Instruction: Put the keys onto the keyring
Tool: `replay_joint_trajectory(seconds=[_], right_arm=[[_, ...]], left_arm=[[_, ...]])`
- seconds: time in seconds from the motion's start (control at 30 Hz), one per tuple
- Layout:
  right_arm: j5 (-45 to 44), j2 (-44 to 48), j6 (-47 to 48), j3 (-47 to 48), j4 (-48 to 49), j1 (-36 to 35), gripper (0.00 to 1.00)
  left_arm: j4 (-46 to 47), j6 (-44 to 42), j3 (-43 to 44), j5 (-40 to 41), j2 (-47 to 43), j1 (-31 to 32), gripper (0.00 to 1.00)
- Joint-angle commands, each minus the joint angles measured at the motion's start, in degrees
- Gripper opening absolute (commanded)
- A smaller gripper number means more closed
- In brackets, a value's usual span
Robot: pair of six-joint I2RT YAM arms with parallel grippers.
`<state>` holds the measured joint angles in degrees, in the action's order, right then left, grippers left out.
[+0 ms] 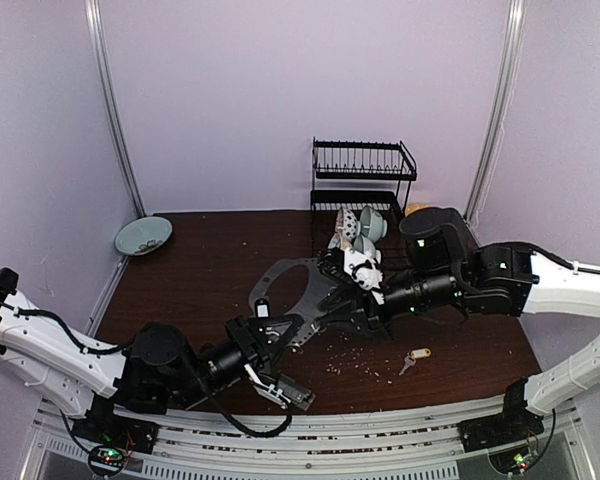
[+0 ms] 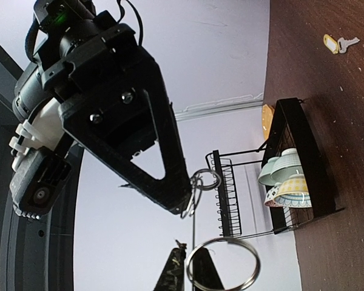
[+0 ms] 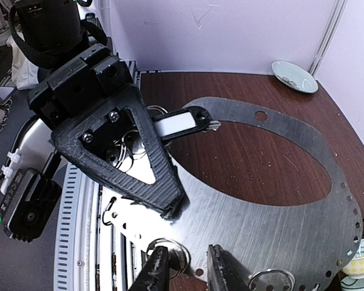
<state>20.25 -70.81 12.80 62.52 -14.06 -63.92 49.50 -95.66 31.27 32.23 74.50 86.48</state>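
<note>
The keyring is a large flat grey metal hoop, held up over the middle of the table between both arms. My left gripper is shut on its near edge. In the left wrist view the hoop shows edge-on between the fingers, with a small ring dangling beside them. My right gripper is at the hoop's rim, jaws apart, with a small split ring by its left finger. The keys, silver with a yellow tag, lie on the table at the right, and also show in the left wrist view.
A black-and-white tag hangs on the hoop near the left gripper. A black dish rack with bowls stands at the back. A pale green plate sits at the back left. Crumbs dot the brown table.
</note>
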Motion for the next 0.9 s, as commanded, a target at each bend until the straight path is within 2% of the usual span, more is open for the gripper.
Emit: replay_joint_trajectory(seconds=[0.0,0.1,0.3,0.5,0.7,0.87], right_arm=[[-1.4,-0.2,0.6,-1.6,0.2,-0.6,0.24],[-0.5,-0.6,1.1,-1.6,-0.2,-1.4,0.23],[0.7,-1.4,2.2,-1.0,-1.1,-2.6,0.01],[6.9,1.6,2.6,-1.8,-2.0,-2.7,0.0],[6.8,3.7,-0.1,-3.8,-2.5,-2.6,0.0],[4.6,5.6,-1.8,-5.7,1.0,-2.7,0.0]], left_arm=[[6.2,0.9,1.6,1.7,0.0,0.3,0.0],[5.3,2.1,1.9,2.2,-0.4,0.3,0.0],[5.6,3.3,1.9,3.7,-0.6,0.3,0.0],[5.5,4.6,1.9,6.3,-0.6,0.3,0.0],[4.5,6.6,1.9,7.5,-1.8,0.3,0.0],[6.3,6.5,2.1,8.0,-0.7,0.3,0.0]])
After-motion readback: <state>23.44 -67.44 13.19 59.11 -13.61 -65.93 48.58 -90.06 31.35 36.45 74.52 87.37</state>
